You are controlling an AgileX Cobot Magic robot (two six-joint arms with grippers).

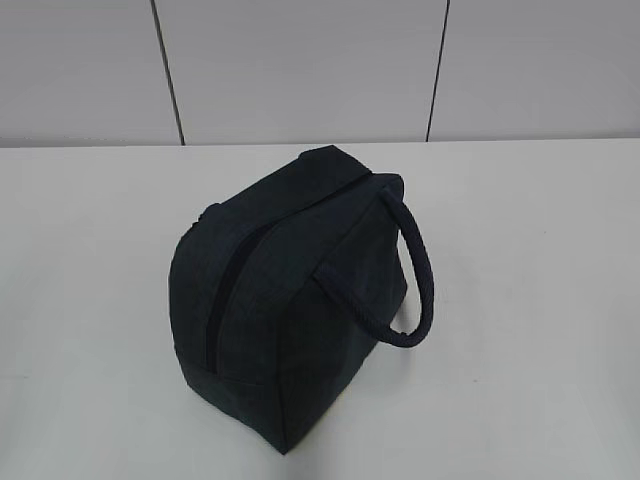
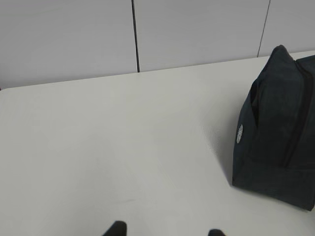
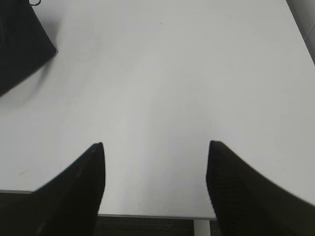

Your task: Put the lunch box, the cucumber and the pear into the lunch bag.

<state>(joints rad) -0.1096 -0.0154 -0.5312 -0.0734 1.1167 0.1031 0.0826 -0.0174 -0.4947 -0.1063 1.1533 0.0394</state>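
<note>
Exterior camera slants down at the lunch bag (image 1: 290, 300); both wrist cameras, well above the table (image 2: 123, 147), catch its edges.

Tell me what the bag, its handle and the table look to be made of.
The bag looks like dark navy woven fabric, matte: it has soft creases and stitched seams and shows no shine. Its handle seems a padded fabric tube of the same cloth, thick and rounded. The table looks like a smooth white laminate or painted board with a faint sheen; which of them cannot be told.
</note>
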